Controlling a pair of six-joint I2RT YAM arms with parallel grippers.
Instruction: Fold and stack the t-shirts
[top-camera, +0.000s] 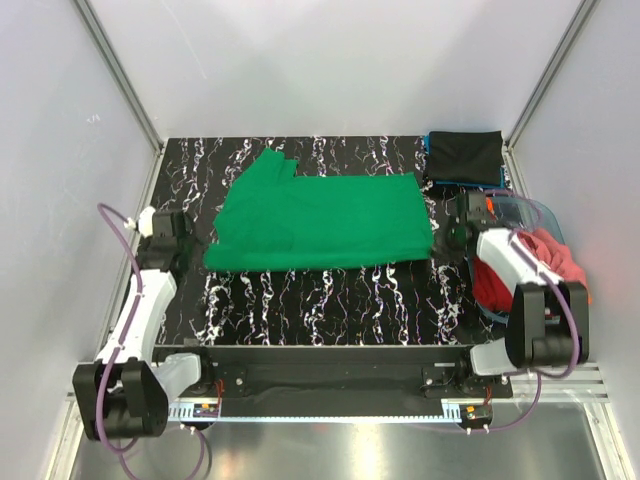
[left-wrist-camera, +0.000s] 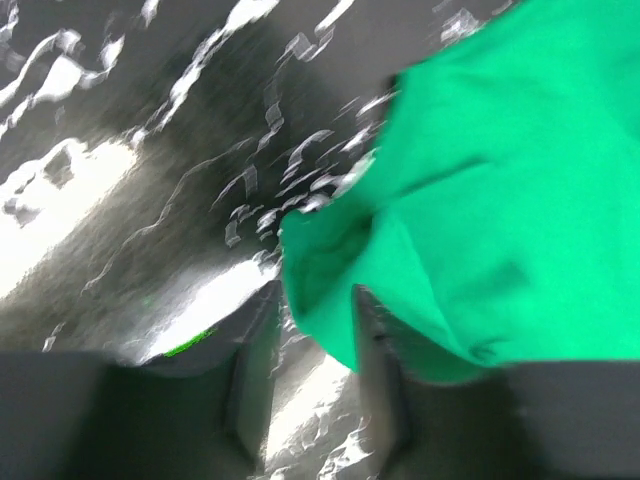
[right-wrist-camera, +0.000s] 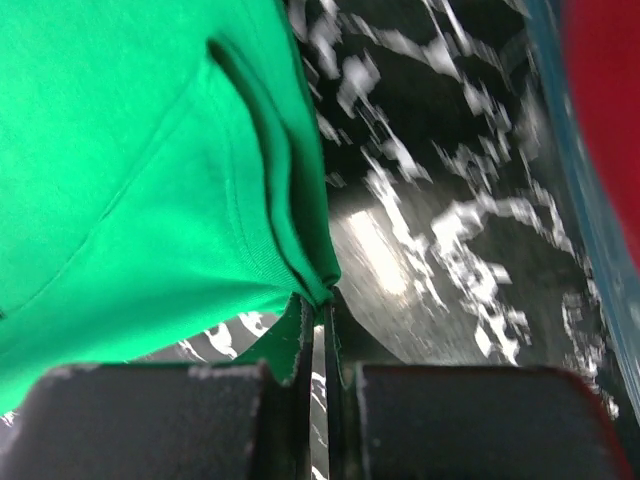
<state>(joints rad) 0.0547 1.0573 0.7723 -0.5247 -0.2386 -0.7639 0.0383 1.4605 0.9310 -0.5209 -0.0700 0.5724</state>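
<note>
A bright green t-shirt (top-camera: 320, 220) lies folded flat across the middle of the black marbled table (top-camera: 330, 300). My left gripper (top-camera: 190, 235) is at the shirt's left edge. In the left wrist view its jaws (left-wrist-camera: 312, 300) stand apart, and the green cloth (left-wrist-camera: 500, 200) reaches the right finger's tip, with bare table in the gap. My right gripper (top-camera: 450, 237) sits at the shirt's right edge. In the right wrist view it (right-wrist-camera: 325, 300) is shut, pinching the corner of the green hem (right-wrist-camera: 130, 180). A folded black t-shirt (top-camera: 465, 157) lies at the back right.
A clear plastic tub (top-camera: 530, 205) stands at the right edge beside the right arm, holding crumpled red (top-camera: 495, 285) and orange-pink (top-camera: 555, 255) shirts. Its wall (right-wrist-camera: 590, 230) runs close to the right gripper. White walls enclose the table.
</note>
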